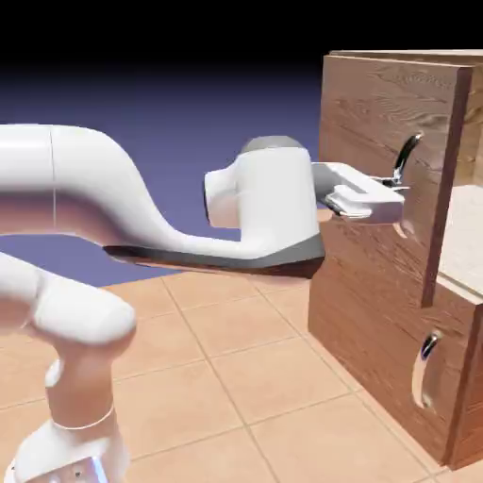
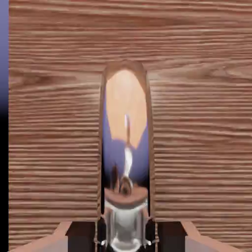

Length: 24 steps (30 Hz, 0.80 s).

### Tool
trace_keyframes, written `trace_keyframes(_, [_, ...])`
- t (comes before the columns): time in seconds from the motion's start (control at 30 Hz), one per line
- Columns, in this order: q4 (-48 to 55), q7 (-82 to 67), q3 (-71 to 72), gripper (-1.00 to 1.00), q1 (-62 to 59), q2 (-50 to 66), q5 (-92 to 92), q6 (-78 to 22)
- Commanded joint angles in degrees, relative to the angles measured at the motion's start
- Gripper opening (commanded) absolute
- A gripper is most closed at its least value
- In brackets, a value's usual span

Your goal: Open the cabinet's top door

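Observation:
The wood-grain cabinet (image 1: 373,325) stands at the exterior view's right. Its top door (image 1: 373,104) carries a curved silver handle (image 1: 408,156), and my gripper (image 1: 400,202) is shut on the handle's middle, with the white hand level and pressed close to the panel. The door's right edge stands a little out from the body, and a pale interior shows behind it. In the hand view the mirror-like handle (image 2: 126,142) runs up the middle of the door (image 2: 54,123), and my gripper (image 2: 126,237) is clamped on its middle.
Below the top door is the shorter lower panel (image 1: 363,354) with its own small silver handle (image 1: 426,370). The arm stretches in from the left over a tan tiled floor (image 1: 245,368). A blue-violet backdrop lies behind.

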Motion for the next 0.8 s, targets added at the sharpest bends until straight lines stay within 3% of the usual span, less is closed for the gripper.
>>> trace_keyframes(0.0, [-1.5,-0.4,1.7,-1.00,-2.1,-0.4,1.4,-0.6])
trace_keyframes(0.47, [-21.4,-11.2,27.9,-1.00,-30.4,-12.9,28.8,-6.9])
trace_keyframes(0.77, [-30.0,-23.2,40.9,-1.00,-39.3,-24.7,51.3,-9.8])
